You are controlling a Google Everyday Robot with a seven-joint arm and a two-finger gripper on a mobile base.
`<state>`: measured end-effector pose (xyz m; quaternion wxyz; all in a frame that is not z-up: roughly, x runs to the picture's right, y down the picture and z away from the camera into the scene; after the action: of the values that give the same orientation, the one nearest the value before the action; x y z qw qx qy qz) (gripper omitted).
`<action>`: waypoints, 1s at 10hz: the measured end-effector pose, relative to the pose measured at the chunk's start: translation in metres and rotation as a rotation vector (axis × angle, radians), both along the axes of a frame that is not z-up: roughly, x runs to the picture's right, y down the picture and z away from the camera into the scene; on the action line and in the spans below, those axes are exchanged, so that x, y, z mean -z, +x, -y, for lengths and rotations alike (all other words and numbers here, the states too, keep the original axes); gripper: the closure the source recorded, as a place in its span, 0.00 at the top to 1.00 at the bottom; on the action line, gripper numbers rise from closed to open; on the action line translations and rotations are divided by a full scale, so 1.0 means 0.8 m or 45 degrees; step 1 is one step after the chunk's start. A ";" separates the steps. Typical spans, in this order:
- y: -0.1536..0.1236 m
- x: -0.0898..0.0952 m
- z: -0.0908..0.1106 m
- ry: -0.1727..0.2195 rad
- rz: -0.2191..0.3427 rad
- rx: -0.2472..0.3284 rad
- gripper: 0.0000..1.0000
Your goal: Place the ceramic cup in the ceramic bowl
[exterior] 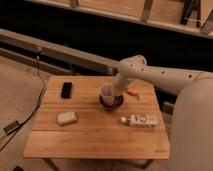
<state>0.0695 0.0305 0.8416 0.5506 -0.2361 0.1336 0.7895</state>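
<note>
The pale pinkish-white ceramic cup (106,93) stands upright over the left part of the dark maroon ceramic bowl (113,102), which sits at the middle back of the wooden table (95,135). I cannot tell whether the cup rests in the bowl or is held just above it. My gripper (116,89) is right beside the cup on its right side, at the end of the white arm reaching in from the right.
A flat black phone (66,90) lies at the table's back left. A pale sponge-like block (66,117) lies front left. A white labelled bottle-like item (139,120) lies on its side right of centre. A small orange thing (131,92) lies behind the bowl.
</note>
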 end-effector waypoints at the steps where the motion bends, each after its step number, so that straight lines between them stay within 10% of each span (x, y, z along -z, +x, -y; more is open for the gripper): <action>1: 0.002 0.001 0.003 -0.001 0.000 0.003 0.36; 5: 0.006 0.001 0.002 0.000 0.015 -0.027 0.72; 10: 0.005 0.001 -0.003 -0.002 0.036 -0.045 0.73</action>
<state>0.0734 0.0333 0.8406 0.5383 -0.2500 0.1222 0.7955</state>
